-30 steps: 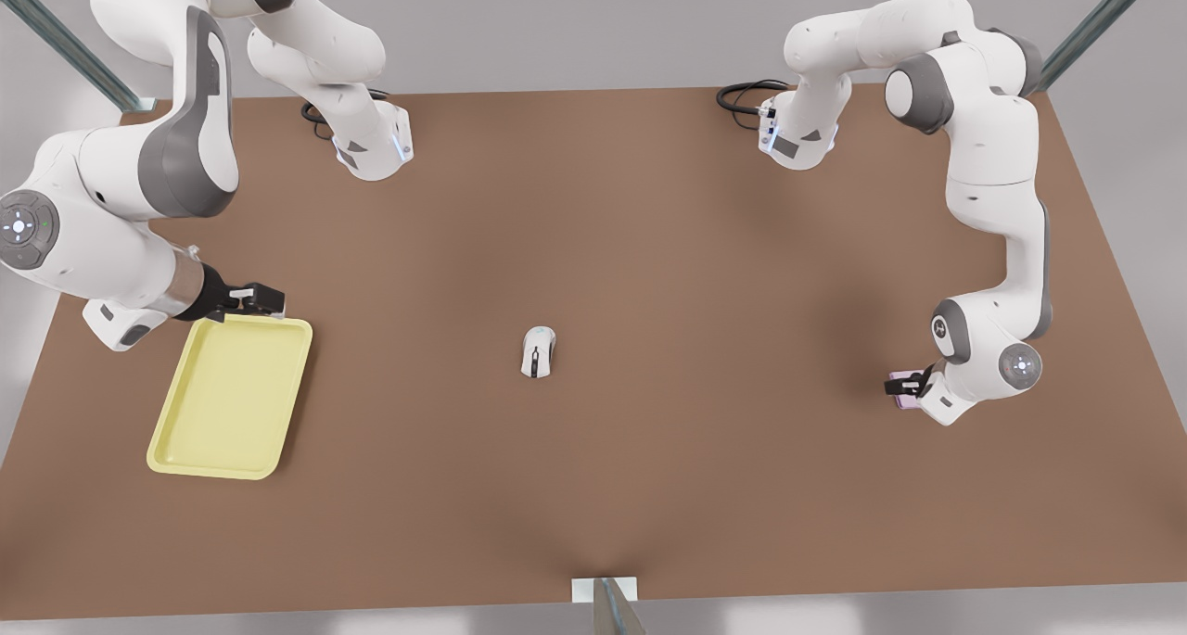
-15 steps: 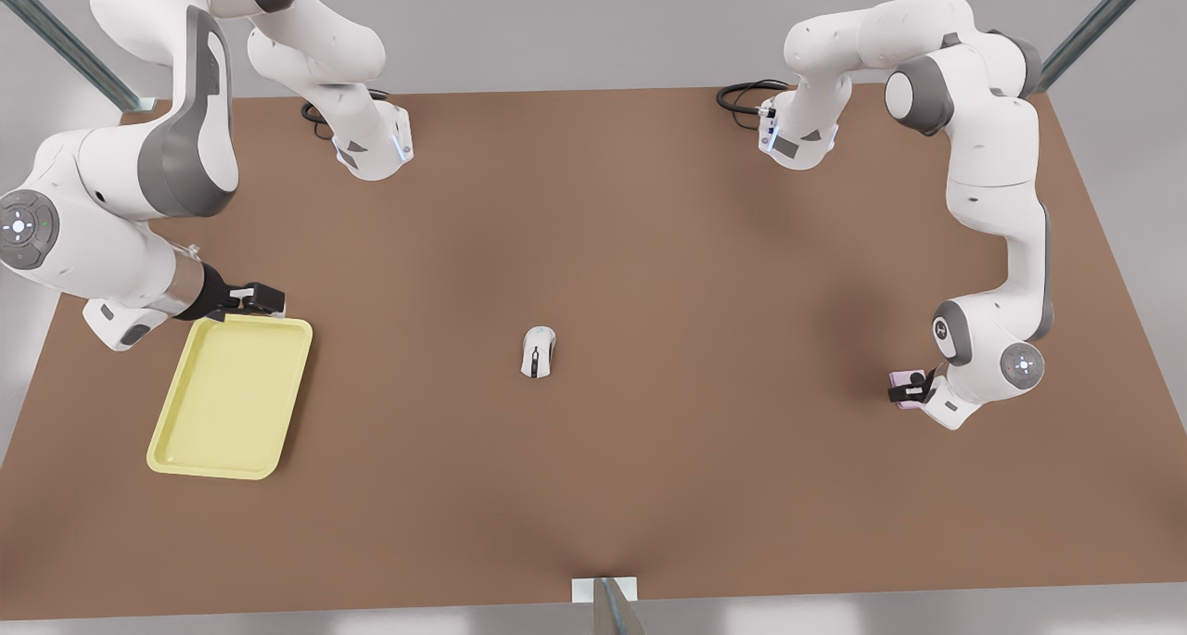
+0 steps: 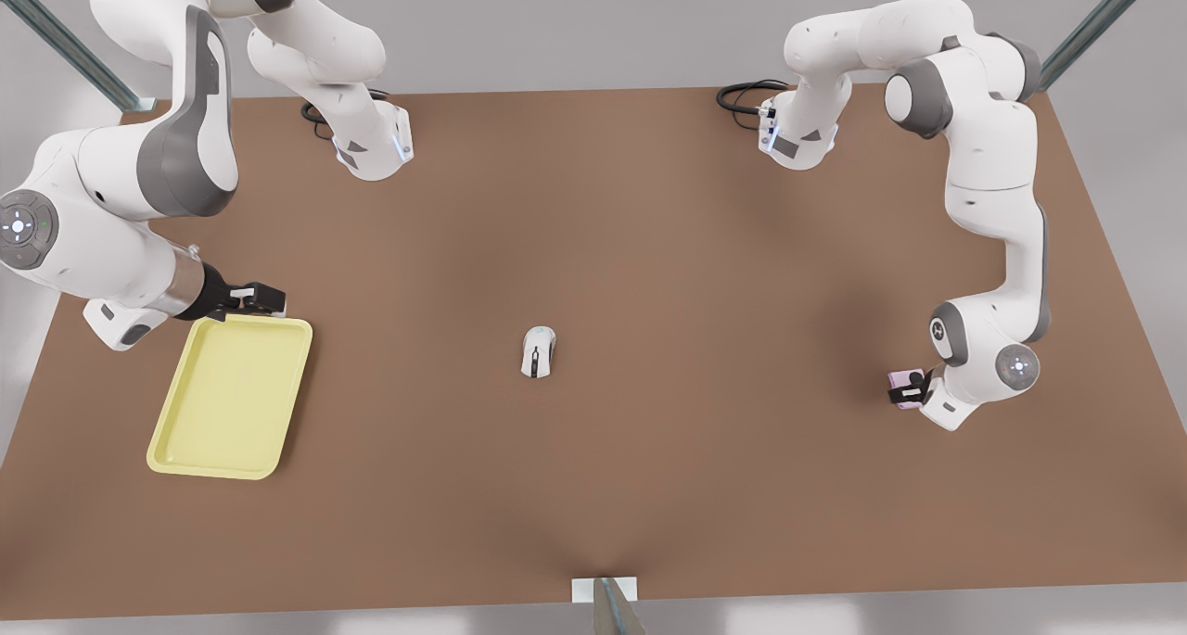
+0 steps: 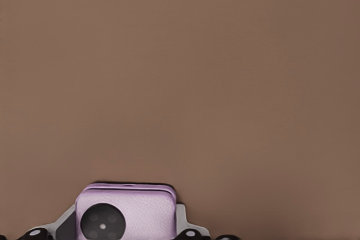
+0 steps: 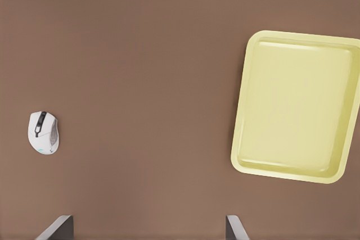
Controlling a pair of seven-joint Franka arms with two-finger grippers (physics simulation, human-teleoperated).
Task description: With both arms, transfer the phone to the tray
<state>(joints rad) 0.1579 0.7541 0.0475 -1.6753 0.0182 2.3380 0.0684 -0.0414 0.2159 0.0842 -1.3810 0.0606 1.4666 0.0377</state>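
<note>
The pale pink phone [image 3: 902,376] lies on the brown table at the front view's right. My left gripper [image 3: 911,391] straddles it from above. In the left wrist view the phone [image 4: 140,209] sits between the grey fingers [image 4: 181,220], which press against its two sides, and one black camera circle shows. The pale yellow tray [image 3: 232,399] lies at the front view's left. My right gripper [image 3: 258,297] hovers open over bare table just beyond the tray's far end, its fingertips [image 5: 236,226] wide apart, with the tray [image 5: 295,108] off to one side.
A white computer mouse [image 3: 538,351] lies in the middle of the table, also seen in the right wrist view [image 5: 43,132]. Both arm bases and black cables [image 3: 742,93] stand along the far edge. A metal post [image 3: 612,603] rises at the near edge.
The left arm's wrist and forearm have shifted slightly and settled around the phone. The phone has stayed in place. The right arm has not moved.
</note>
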